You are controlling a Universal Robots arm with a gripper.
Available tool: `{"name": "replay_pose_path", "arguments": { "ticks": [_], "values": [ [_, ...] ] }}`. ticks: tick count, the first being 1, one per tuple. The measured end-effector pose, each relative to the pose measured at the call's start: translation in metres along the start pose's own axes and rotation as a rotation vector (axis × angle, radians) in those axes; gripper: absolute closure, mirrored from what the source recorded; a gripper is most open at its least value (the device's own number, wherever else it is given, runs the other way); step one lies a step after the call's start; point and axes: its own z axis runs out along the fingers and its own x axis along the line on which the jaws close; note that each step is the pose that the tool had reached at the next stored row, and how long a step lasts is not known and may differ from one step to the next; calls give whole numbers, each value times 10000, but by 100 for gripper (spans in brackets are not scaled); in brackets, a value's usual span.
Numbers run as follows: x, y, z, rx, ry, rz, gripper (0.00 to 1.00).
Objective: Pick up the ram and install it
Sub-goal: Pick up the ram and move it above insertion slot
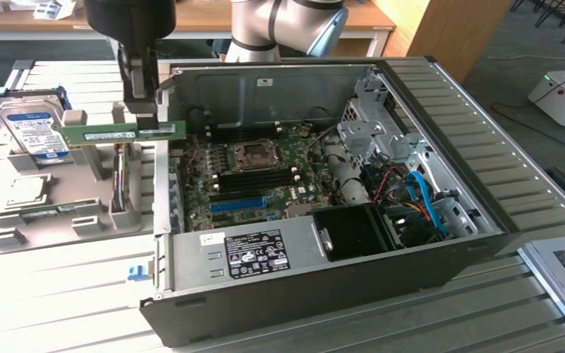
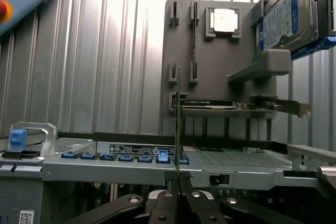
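Grasping the ram (image 1: 101,135) with the gripper (image 1: 145,119) — clenched on the stick's upper edge, off-centre toward the case end. Held level and on edge, in the air above the grey parts holder (image 1: 86,220), near the slatted table's (image 1: 57,301) edge at the exterior view's left. One end just beside the open PC case (image 1: 293,294) wall, other end near the hard drive (image 1: 29,132) standing in the holder. Not yet installed — apart from the motherboard (image 1: 253,176) inside the case. Seen edge-on from the wrist view, pinched between both fingertips.
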Motion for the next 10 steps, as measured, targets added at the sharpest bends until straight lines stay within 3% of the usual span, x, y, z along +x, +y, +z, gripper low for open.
{"name": "replay_pose_path", "arguments": {
  "ticks": [10],
  "values": [
    [5, -175, -15, -88, -2, 3, 89]
  ]
}}
